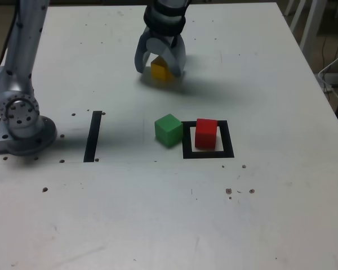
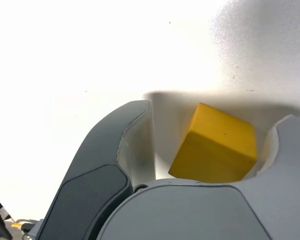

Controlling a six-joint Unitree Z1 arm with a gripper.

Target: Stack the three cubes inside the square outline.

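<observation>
Inside the square outline (image 1: 209, 154), right of centre, only the red cube (image 1: 206, 133) sits. The green cube (image 1: 169, 130) waits beside it; up top, the pincer (image 1: 161, 66) straddles the yellow cube (image 1: 160, 70), jaws apparently not yet clenched.

A white table (image 1: 158, 225) carries the square outline (image 1: 208, 140) with a red cube (image 1: 206, 133) inside. Just beside the outline, on the exterior view's left, sits a green cube (image 1: 169, 130); a black strip (image 1: 93, 135) lies farther left, and a yellow cube (image 1: 160, 70) farther back.

The arm reaches far across, its pincer (image 1: 160, 64) pointing down near the surface with jaws spread apart.
</observation>
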